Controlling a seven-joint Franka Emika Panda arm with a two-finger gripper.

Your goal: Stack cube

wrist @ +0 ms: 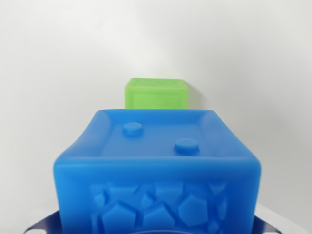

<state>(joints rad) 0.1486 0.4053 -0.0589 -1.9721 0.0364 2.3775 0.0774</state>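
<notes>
A blue cube (157,170) fills the lower half of the wrist view, very close to the camera. Its top face has a raised rim and two round studs; its front face carries a relief of pebble shapes. Only slivers of my gripper (156,228) show: one finger (41,225) at the bottom left corner and one at the bottom right, each pressed against a side of the blue cube. The gripper is shut on it. A green cube (157,93) stands behind the blue one, a little further off and centred, with its lower part hidden.
A plain white surface (39,122) and white backdrop surround both cubes. Nothing else is in view.
</notes>
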